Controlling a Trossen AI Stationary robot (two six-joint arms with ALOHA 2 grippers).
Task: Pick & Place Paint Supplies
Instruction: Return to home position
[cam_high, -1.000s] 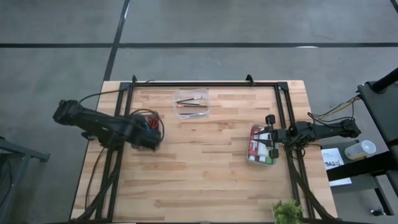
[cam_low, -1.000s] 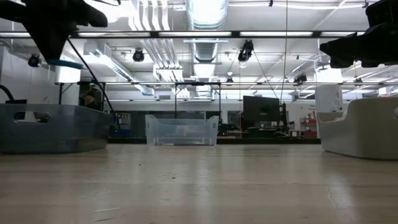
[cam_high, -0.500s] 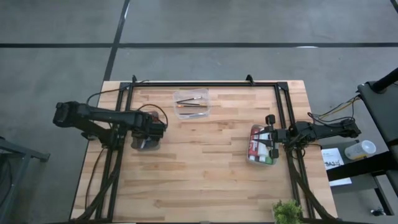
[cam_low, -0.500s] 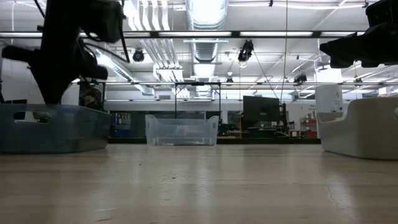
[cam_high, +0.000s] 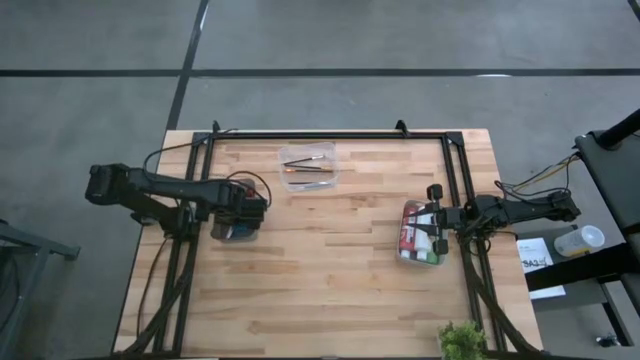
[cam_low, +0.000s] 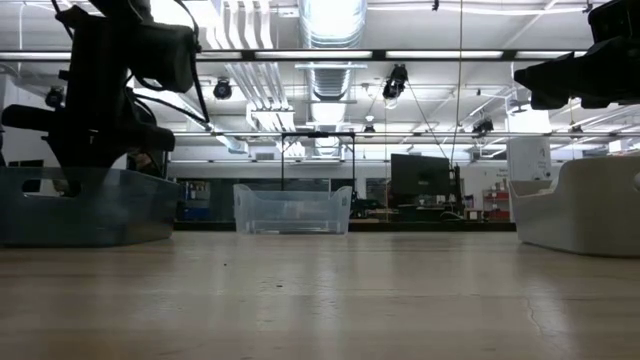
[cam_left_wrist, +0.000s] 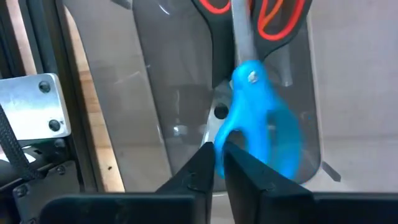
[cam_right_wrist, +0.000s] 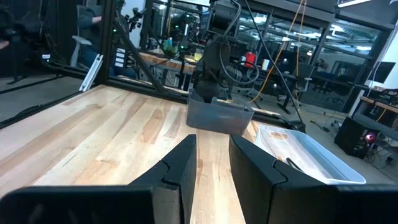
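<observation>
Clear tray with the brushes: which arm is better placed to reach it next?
Left, probably. The left claw hangs over the black bin, closer to the clear tray than the right claw, which sits by the bottle bin at the right edge of the table.

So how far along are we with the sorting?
Done: black-and-red scissors lie in the black bin, brushes sit in the clear tray, and paint bottles in the white bin. In hand: the blue scissors; the left gripper is just starting to release them in the black bin, the right gripper open by the white bin. Left: nothing loose shows on the table, so likely only letting go of the blue scissors and parking the arms.
</observation>
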